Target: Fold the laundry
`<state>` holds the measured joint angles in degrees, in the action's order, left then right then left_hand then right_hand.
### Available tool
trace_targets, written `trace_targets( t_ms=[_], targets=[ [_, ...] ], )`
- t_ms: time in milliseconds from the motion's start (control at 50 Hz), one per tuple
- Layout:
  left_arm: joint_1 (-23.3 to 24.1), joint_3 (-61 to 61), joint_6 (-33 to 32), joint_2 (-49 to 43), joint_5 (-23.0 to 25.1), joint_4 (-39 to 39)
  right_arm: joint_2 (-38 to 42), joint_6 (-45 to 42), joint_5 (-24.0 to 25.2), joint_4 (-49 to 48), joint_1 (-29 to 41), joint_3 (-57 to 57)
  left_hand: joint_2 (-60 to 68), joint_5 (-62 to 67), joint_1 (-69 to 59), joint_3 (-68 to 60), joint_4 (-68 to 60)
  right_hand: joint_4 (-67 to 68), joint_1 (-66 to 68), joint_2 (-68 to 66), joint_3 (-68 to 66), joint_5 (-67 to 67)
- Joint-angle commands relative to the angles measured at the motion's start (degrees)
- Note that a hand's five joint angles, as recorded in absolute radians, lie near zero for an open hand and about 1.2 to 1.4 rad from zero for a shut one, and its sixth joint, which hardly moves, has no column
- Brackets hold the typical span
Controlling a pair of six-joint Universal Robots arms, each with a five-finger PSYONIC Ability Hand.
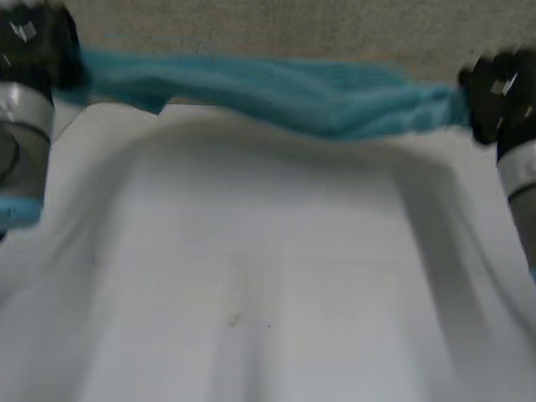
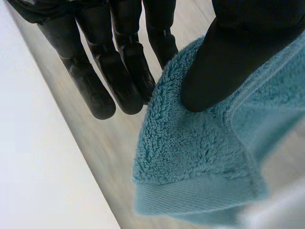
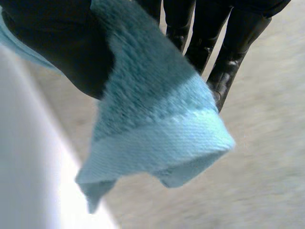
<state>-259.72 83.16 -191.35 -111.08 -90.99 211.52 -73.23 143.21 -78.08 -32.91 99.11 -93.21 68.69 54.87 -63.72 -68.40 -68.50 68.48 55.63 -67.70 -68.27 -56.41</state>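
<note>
Teal terry towel [image 1: 282,93], judged soft, light and limp: strung between left hand [image 1: 35,44] and right hand [image 1: 504,91], each pinching an end corner thumb-to-fingers, above the table [image 1: 264,281]; best held at corners.

A robot test room, like a lab.
A grey left arm [image 1: 17,145] and a grey right arm [image 1: 531,181] of a robot reach over a plain white table [image 1: 246,298]. Past its far edge is a grey speckled floor [image 1: 258,14]. A blue towel [image 1: 282,90] hangs between the arms.
</note>
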Motion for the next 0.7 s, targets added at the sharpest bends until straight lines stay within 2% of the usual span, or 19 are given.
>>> trace_targets(
  t_ms=[20, 60, 140, 180, 200, 220, 240, 280, 300, 340, 460, 500, 520, 560, 580, 620, 700],
  targets=[
    [-0.1, 12.4, -0.7, -1.9, 2.8, -0.2, 1.5, -1.3, 8.4, 0.2, -3.8, -11.8, 11.3, 15.1, -16.3, -11.6, -11.5, 11.5, 24.4, -12.3, -11.7, -13.6],
    [-0.2, 15.6, -0.7, -1.3, 2.8, -0.5, 2.1, -3.5, 12.1, 1.0, -4.8, -16.0, 11.3, 15.1, -16.3, -11.6, -11.5, 11.4, 24.3, -12.2, -11.6, -13.5],
    [0.1, 17.5, -0.6, -0.7, 2.8, -1.6, 1.4, -6.3, 13.7, 1.2, -6.8, -19.3, 11.3, 15.1, -16.3, -11.6, -11.5, 9.4, 22.2, -10.2, -9.6, -11.5],
    [0.1, 18.2, -0.6, 0.1, 2.8, -2.8, -0.6, -8.6, 13.7, 1.7, -8.2, -21.5, 11.3, 15.1, -16.3, -11.6, -11.5, 0.0, 12.9, -0.8, -0.2, -2.1],
    [0.0, 18.9, -0.6, 1.0, 2.8, -4.2, -0.6, -8.7, 13.7, 1.7, -8.2, -21.5, 11.3, 15.1, -16.3, -11.6, -11.5, 0.0, 12.8, -0.8, -0.2, -2.0],
    [0.0, 19.5, -0.6, 2.0, 2.8, -5.6, -2.7, -9.2, 13.6, 2.8, -8.8, -22.0, 11.3, 15.1, -16.3, -11.6, -11.5, -8.2, 4.7, 7.4, 8.0, 6.1],
    [0.0, 19.5, -0.6, 2.0, 2.8, -5.6, -2.7, -9.2, 13.6, 2.8, -8.8, -22.0, 11.3, 15.1, -16.3, -11.6, -11.5, -8.3, 4.6, 7.5, 8.1, 6.2],
    [-0.1, 20.4, -0.5, 3.4, 2.9, -8.0, -6.6, -9.1, 13.5, 6.7, -10.5, -21.9, 11.3, 15.1, -16.3, -11.6, -11.5, -30.0, -17.2, 29.2, 29.8, 28.0],
    [-0.1, 20.4, -0.5, 3.4, 2.9, -8.1, -6.7, -9.1, 13.5, 6.7, -10.5, -21.9, 11.3, 15.1, -16.3, -11.6, -11.5, -30.1, -17.3, 29.4, 29.9, 28.1],
    [0.0, 20.6, -0.5, 3.9, 2.9, -9.0, -9.6, -8.5, 13.6, 12.1, -12.1, -20.4, 11.3, 15.1, -16.3, -11.6, -11.5, -43.5, -30.7, 42.8, 43.3, 41.5],
    [-0.4, 21.4, -0.5, 7.3, 2.9, -10.9, -13.0, -1.7, 13.4, 19.1, -12.1, -15.1, 11.3, 15.1, -16.3, -11.6, -11.5, -46.5, -33.6, 45.7, 46.2, 44.4],
    [-0.7, 21.9, -0.5, 9.0, 2.9, -11.0, -13.4, 6.3, 13.6, 23.6, -12.1, -9.8, 11.3, 15.1, -16.3, -11.6, -11.5, -46.1, -33.3, 45.3, 45.9, 44.0],
    [-0.7, 21.9, -0.5, 9.0, 2.9, -11.0, -13.4, 6.4, 13.6, 23.6, -12.1, -9.8, 11.3, 15.1, -16.3, -11.6, -11.5, -46.1, -33.3, 45.3, 45.9, 44.0],
    [-1.0, 22.0, -0.5, 9.8, 2.9, -11.0, -13.1, 14.0, 13.9, 28.9, -12.2, -3.6, 11.3, 15.1, -16.3, -11.6, -11.5, -45.1, -32.3, 44.3, 44.9, 43.0],
    [-1.3, 22.2, -0.5, 10.7, 2.9, -11.1, -13.1, 14.0, 13.9, 29.0, -12.2, -3.6, 11.3, 15.1, -16.3, -11.6, -11.5, -45.1, -32.3, 44.3, 44.9, 43.0],
    [-1.6, 22.3, -0.5, 11.6, 2.9, -11.1, -12.1, 17.0, 14.2, 32.0, -12.3, -0.4, 11.3, 15.1, -16.3, -11.6, -11.5, -44.8, -31.9, 44.0, 44.6, 42.7],
    [-1.7, 22.4, -0.4, 12.9, 2.9, -11.2, -1.8, 21.6, 13.8, 41.0, -11.7, 9.1, 11.3, 15.1, -16.3, -11.6, -11.5, -43.4, -30.6, 42.7, 43.2, 41.4]
  ],
)
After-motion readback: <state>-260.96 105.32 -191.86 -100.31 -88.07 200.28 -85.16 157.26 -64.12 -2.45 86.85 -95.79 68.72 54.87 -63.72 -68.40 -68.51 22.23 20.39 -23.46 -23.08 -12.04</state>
